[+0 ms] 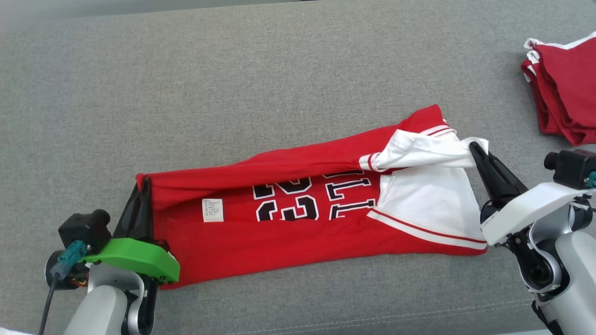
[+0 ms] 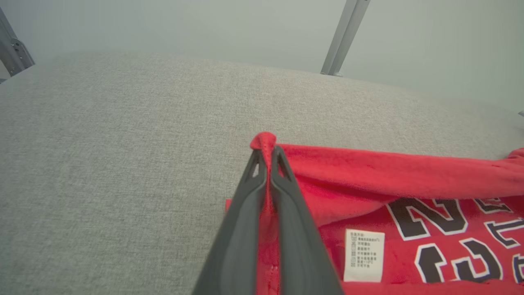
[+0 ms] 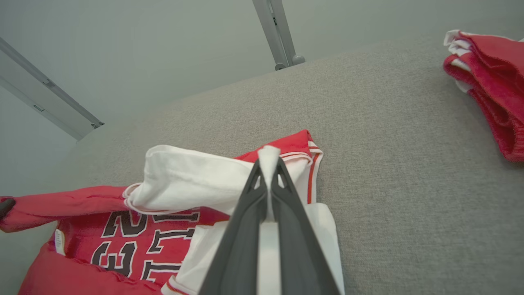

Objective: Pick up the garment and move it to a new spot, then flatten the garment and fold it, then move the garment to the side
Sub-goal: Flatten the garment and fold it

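Seemingly partway into the fold: holding the shirt [image 1: 279,232], spread across the grey cushion [image 1: 233,70], with left gripper [image 1: 144,184] clamped on its red corner and right gripper [image 1: 475,147] clamped on its white sleeve; yet to finish folding and move aside

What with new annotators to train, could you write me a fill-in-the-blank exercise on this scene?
1. The corner of the garment pinched in the shut left pincer is ____ in colour.
2. The cloth pinched in the shut right pincer is ____ in colour.
3. The pile of red clothes lies on the grey cushion at the robot's far ____.

Missing words: red; white; right.
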Robot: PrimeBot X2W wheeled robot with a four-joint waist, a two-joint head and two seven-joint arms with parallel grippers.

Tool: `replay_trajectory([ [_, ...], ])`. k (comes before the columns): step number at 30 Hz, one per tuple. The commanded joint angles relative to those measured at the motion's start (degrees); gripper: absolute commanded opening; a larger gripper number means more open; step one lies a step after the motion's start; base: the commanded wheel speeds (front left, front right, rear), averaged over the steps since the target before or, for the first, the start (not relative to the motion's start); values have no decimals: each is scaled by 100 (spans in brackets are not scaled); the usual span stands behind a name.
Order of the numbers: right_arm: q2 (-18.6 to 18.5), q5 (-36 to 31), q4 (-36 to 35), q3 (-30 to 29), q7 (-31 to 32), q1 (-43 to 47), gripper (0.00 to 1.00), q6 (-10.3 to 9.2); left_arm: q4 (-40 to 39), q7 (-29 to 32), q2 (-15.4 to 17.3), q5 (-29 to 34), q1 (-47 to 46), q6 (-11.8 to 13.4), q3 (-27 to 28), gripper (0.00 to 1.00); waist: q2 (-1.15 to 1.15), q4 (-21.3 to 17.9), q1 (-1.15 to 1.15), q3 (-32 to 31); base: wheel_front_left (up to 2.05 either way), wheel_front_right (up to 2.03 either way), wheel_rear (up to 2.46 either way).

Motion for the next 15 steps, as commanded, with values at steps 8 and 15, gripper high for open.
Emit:
replay_trajectory([
  [8, 315, -327, 59, -199, -27, 298, 0, -7, 4, -62, -82, -144, 396, 122, 14, 0, 0, -60, 0, 17, 0, 0, 0],
  [15, 465, -458, 135, -285, -238, 610, 45, -7, 6, -239, -209, -243, 667, 172, 125, 82, 0, -65, 0, -44, 0, 0, 0],
])
